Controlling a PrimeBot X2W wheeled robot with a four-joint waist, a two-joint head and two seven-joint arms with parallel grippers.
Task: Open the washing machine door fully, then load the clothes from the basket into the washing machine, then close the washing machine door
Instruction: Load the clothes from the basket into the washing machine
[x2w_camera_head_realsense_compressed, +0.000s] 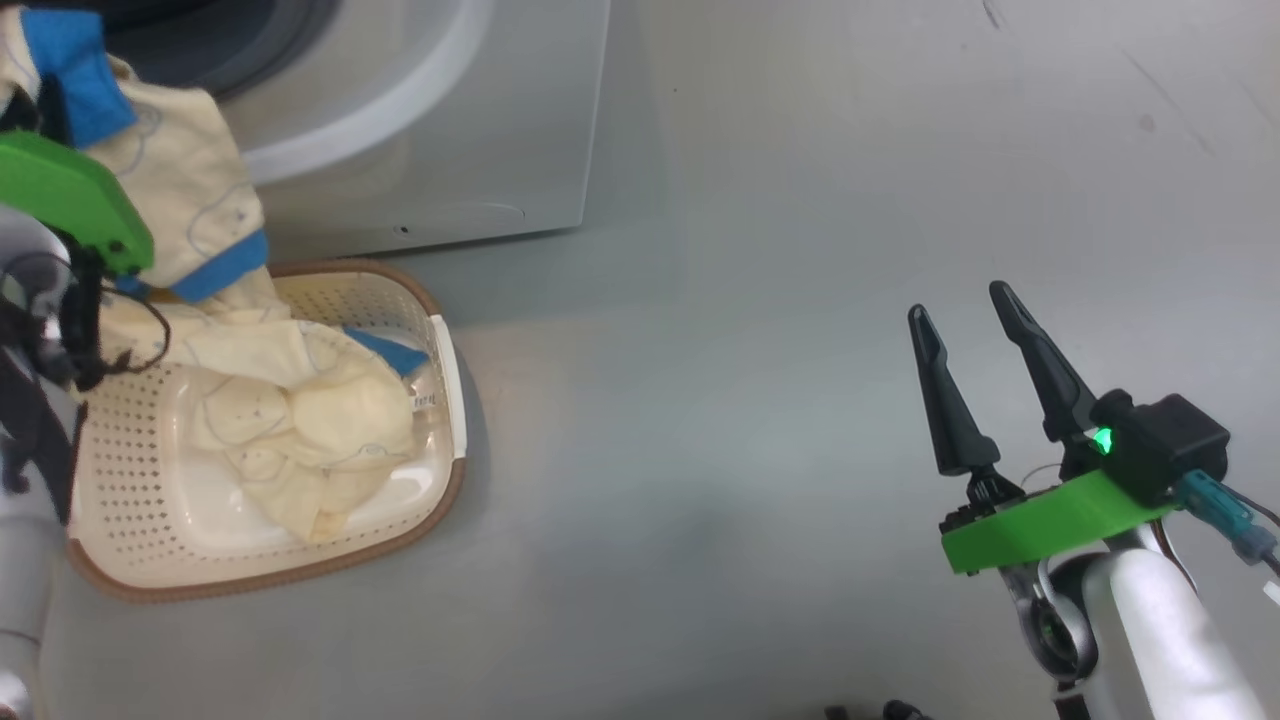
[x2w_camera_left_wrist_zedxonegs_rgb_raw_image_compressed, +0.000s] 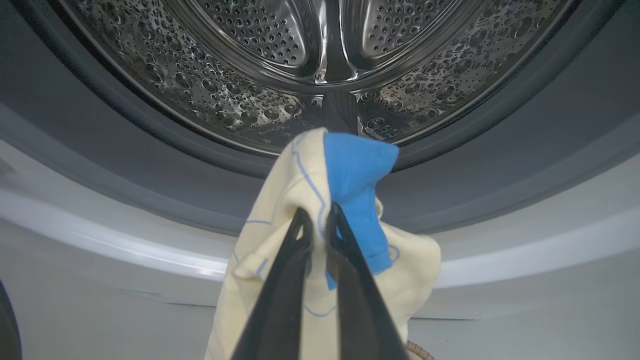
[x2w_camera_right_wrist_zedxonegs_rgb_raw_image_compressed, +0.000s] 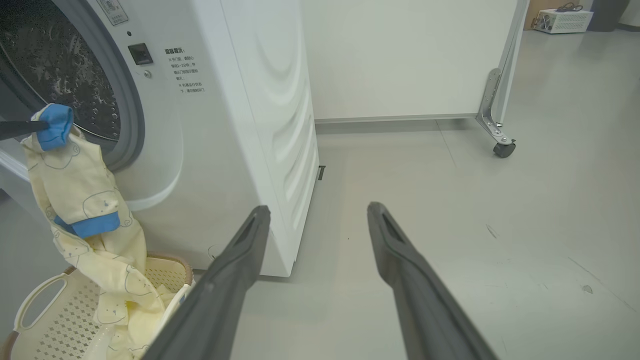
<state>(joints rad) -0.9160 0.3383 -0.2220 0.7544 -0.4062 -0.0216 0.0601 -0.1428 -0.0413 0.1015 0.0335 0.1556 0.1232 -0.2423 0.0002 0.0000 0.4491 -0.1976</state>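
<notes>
My left gripper (x2w_camera_left_wrist_zedxonegs_rgb_raw_image_compressed: 317, 212) is shut on a pale yellow garment (x2w_camera_left_wrist_zedxonegs_rgb_raw_image_compressed: 295, 175) with blue trim, held up in front of the washing machine's (x2w_camera_head_realsense_compressed: 450, 120) open steel drum (x2w_camera_left_wrist_zedxonegs_rgb_raw_image_compressed: 250, 60). The garment (x2w_camera_head_realsense_compressed: 190, 200) hangs down from the grip, and its lower end (x2w_camera_right_wrist_zedxonegs_rgb_raw_image_compressed: 115, 280) trails into the cream basket (x2w_camera_head_realsense_compressed: 440, 330) on the floor in front of the machine. More of the clothes (x2w_camera_head_realsense_compressed: 320, 420) lie bunched in the basket. Off to the right, my right gripper (x2w_camera_head_realsense_compressed: 960, 303) hovers open over bare floor with nothing between its fingers (x2w_camera_right_wrist_zedxonegs_rgb_raw_image_compressed: 235, 265). The washing machine door is out of view.
The machine's white side (x2w_camera_right_wrist_zedxonegs_rgb_raw_image_compressed: 280, 125) stands left of my right gripper. Grey floor (x2w_camera_head_realsense_compressed: 750, 400) stretches to the right of the basket. A white panel on a caster (x2w_camera_right_wrist_zedxonegs_rgb_raw_image_compressed: 500, 147) stands at the back right, with a white box (x2w_camera_right_wrist_zedxonegs_rgb_raw_image_compressed: 560, 20) beyond it.
</notes>
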